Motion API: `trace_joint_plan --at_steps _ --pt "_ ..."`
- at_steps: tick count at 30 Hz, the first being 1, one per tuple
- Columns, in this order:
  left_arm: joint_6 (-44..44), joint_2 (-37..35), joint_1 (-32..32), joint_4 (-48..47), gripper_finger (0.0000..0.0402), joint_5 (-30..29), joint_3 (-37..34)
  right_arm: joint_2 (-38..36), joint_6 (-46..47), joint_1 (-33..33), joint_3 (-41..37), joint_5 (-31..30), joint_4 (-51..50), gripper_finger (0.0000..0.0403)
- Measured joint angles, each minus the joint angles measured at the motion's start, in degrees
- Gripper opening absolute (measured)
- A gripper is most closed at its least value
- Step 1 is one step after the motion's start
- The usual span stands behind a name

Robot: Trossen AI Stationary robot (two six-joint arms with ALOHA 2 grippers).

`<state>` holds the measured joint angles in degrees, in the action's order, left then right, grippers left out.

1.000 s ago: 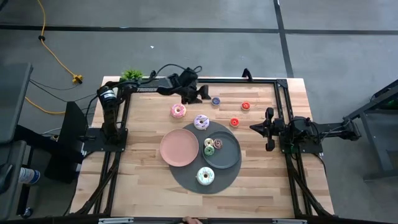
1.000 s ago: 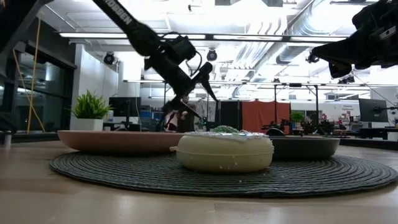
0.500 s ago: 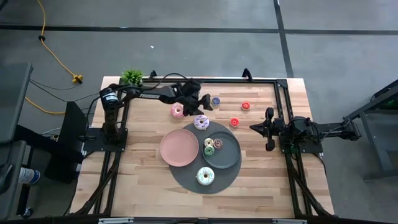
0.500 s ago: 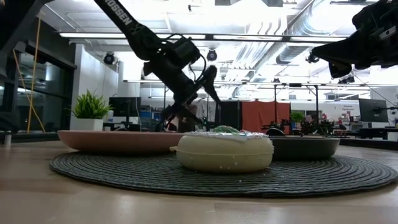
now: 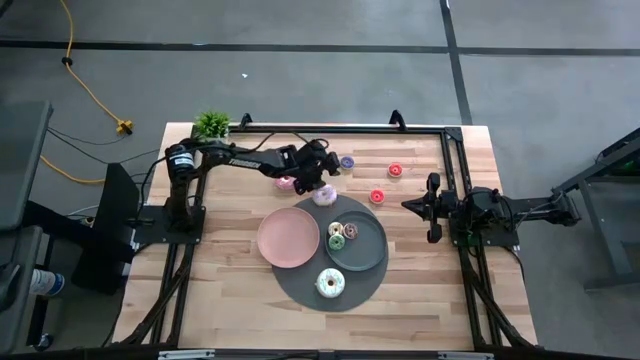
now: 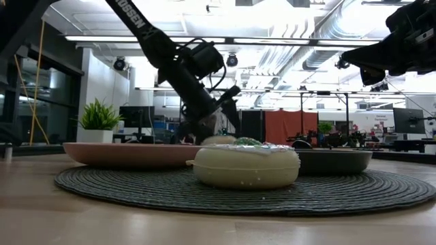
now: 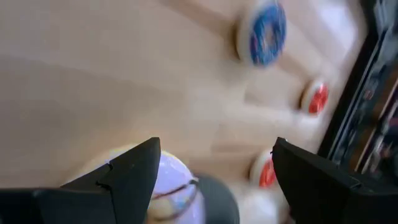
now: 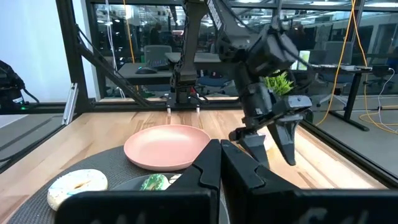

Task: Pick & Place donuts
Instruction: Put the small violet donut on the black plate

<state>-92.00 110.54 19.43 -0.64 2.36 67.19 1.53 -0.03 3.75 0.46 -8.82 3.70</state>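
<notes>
My left gripper [image 5: 321, 180] is open and slants down over a white donut with purple icing [image 5: 324, 197] that lies on the wood at the mat's far edge. In the left wrist view that donut [image 7: 169, 191] shows beside one finger, with my left gripper [image 7: 216, 152] clear of it. The arm half hides a pink-iced donut [image 5: 286, 183]. Tiny donuts lie beyond: one blue [image 5: 347, 162], two red [image 5: 395, 170] [image 5: 377, 197]. My right gripper [image 5: 407, 205] waits shut at the table's right side.
A round dark mat [image 5: 300, 285] carries a pink plate [image 5: 288, 238], a grey plate [image 5: 365, 250] with three tiny donuts, and a white donut with green icing [image 5: 330, 283]. A small plant [image 5: 211, 123] stands at the far left corner. A black frame borders the table.
My left gripper has come down from the far edge toward the near edge, over the purple-iced donut, rolling about its own axis as it went. It has stayed open. Nothing on the table has shifted.
</notes>
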Motion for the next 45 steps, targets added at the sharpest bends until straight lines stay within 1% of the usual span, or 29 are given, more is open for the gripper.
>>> trace_joint_plan --at_steps 2,4,6,10,14,17,20,27,29,35,39,42,45 --pt "-2.1 0.0 -0.4 3.9 0.0301 -2.7 -2.1 0.0 0.0 0.0 0.0 0.0 0.0 0.0000" --pt "-3.8 0.0 -0.5 6.7 0.0301 -3.6 -3.7 0.0 0.0 0.0 0.0 0.0 0.0 0.0000" --pt "-4.3 0.0 -0.4 7.4 0.0301 -4.2 -4.3 0.0 0.0 0.0 0.0 0.0 0.0 0.0000" --pt "-2.6 0.0 -0.2 7.7 0.0301 -5.9 -4.7 0.0 0.0 0.0 0.0 0.0 0.0 0.0000" --pt "0.3 0.5 0.4 11.0 0.0301 -6.1 -4.6 0.0 0.0 0.0 0.0 0.0 0.0 0.0000" --pt "4.1 2.1 1.2 10.8 0.0301 -6.1 -3.5 0.0 0.0 0.0 0.0 0.0 0.0 0.0000" --pt "5.2 3.2 1.2 11.5 0.0301 -4.4 -2.1 0.0 0.0 0.0 0.0 0.0 0.1 0.0000" --pt "10.1 3.6 1.7 11.1 0.0301 -6.3 0.3 0.0 0.0 0.0 0.0 0.0 0.0 0.0000" --pt "11.0 4.9 2.0 11.4 0.0301 -6.1 2.0 0.0 0.0 0.0 0.0 0.0 0.0 0.0000" --pt "12.2 8.5 2.3 10.9 0.0301 -3.0 7.6 0.0 0.0 0.0 0.0 0.0 0.0 0.0000" --pt "12.3 10.8 2.2 8.0 0.0301 -2.6 11.0 0.0 0.0 0.0 0.0 0.2 0.0 0.0000" --pt "12.3 11.6 2.3 6.8 0.0301 -1.6 12.2 0.0 0.0 0.0 0.0 0.2 0.0 0.0000" --pt "12.3 11.6 2.3 5.1 0.0301 -1.9 12.3 0.0 0.0 0.0 0.0 0.2 0.0 0.0000"
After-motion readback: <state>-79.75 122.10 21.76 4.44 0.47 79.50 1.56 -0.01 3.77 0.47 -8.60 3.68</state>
